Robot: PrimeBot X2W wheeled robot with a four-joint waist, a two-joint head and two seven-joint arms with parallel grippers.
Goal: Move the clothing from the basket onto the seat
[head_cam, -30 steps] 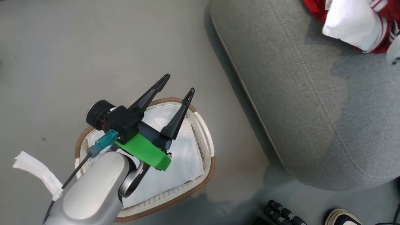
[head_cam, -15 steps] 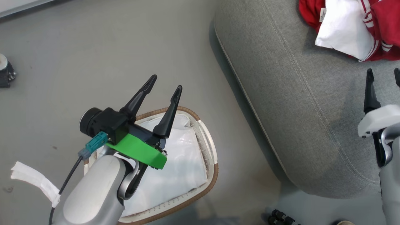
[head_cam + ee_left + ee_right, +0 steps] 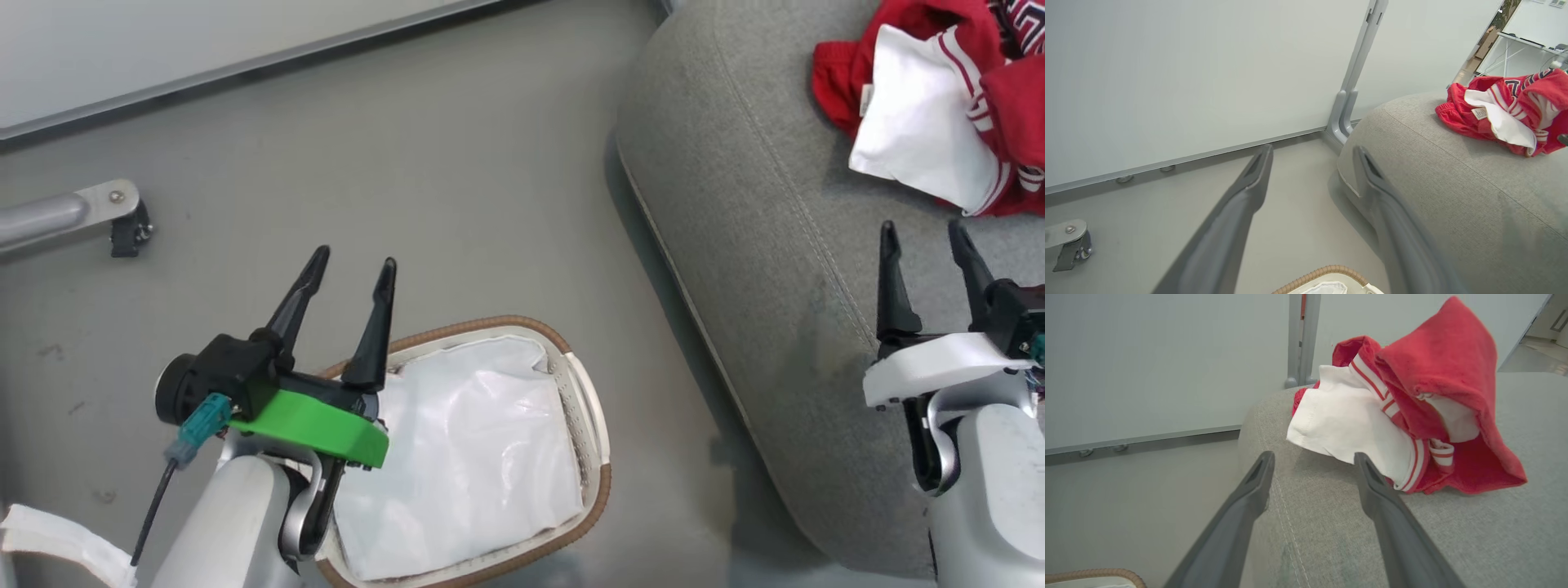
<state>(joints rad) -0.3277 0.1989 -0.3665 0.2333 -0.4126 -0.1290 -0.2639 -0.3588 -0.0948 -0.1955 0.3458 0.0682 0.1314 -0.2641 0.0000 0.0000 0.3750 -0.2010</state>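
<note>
While the left tool (image 3: 355, 257) hangs wide open and empty over the left edge of the basket (image 3: 522, 322), that basket sits on the floor (image 3: 490, 204) with its white liner (image 3: 465, 441) showing. Over on the other side, the right tool (image 3: 921, 229) is spread wide too, nothing in it, hovering over the grey seat (image 3: 759, 245). Just past its tips, the red clothing (image 3: 922, 131) lies bunched on that seat, jersey's white inside up.

Crumpled red clothing (image 3: 914, 139) on grey seat (image 3: 775, 269)
</note>
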